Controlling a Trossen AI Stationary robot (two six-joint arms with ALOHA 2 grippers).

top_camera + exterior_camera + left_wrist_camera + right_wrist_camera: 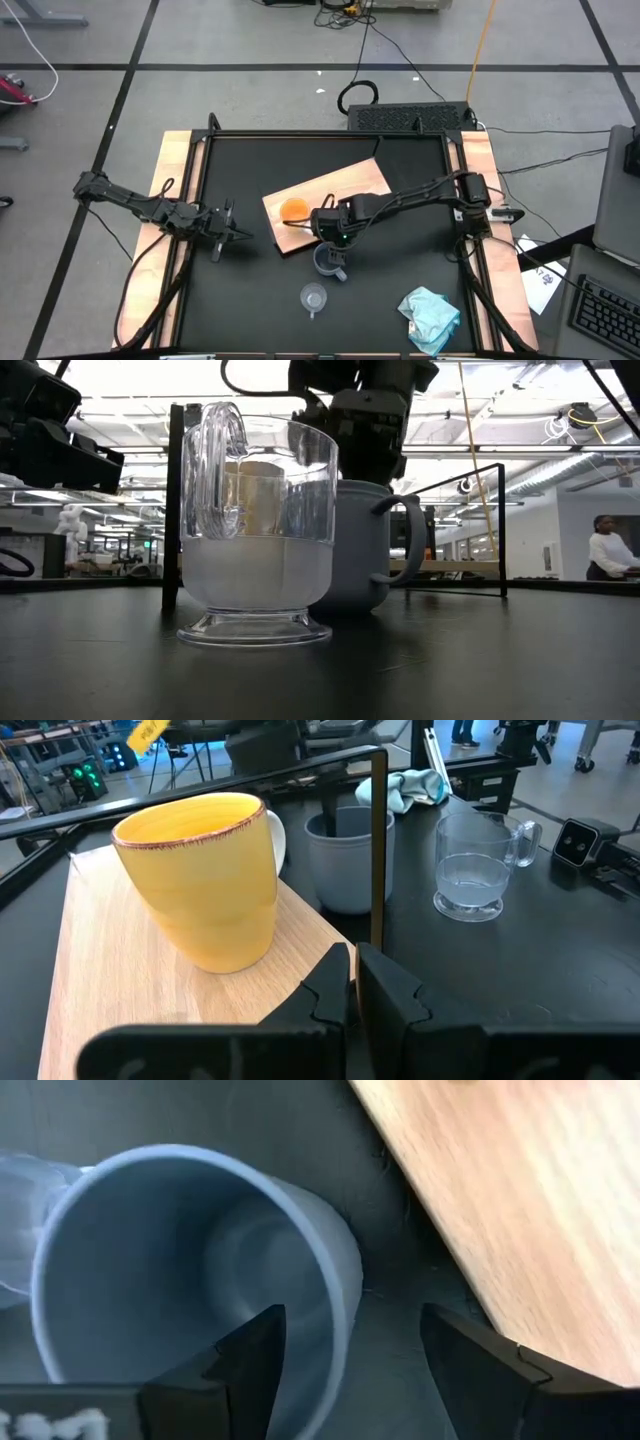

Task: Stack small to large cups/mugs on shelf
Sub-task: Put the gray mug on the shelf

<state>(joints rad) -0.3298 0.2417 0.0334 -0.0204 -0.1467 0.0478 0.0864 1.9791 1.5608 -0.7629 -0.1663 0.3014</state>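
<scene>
- R gripper [345, 1365] over blue-grey handled mug [329, 261], fingers spread wide astride its rim, one inside, one outside; not clamped.
- That mug on black tabletop [230, 300], just off light-wood board shelf [350, 185].
- Yellow mug w/ white handle [294, 209] upright on shelf.
- Clear glass cup [314, 297] on tabletop nr front.
- L gripper [232, 236] shut, empty, at table's left.

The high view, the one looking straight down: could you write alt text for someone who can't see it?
Seen from above, the right gripper hangs open over a blue-grey handled mug on the black tabletop, beside a light-wood board carrying a yellow mug. A clear glass cup and a pale teal cloth lie nearer the front edge; the shut left gripper waits at the left.
</scene>
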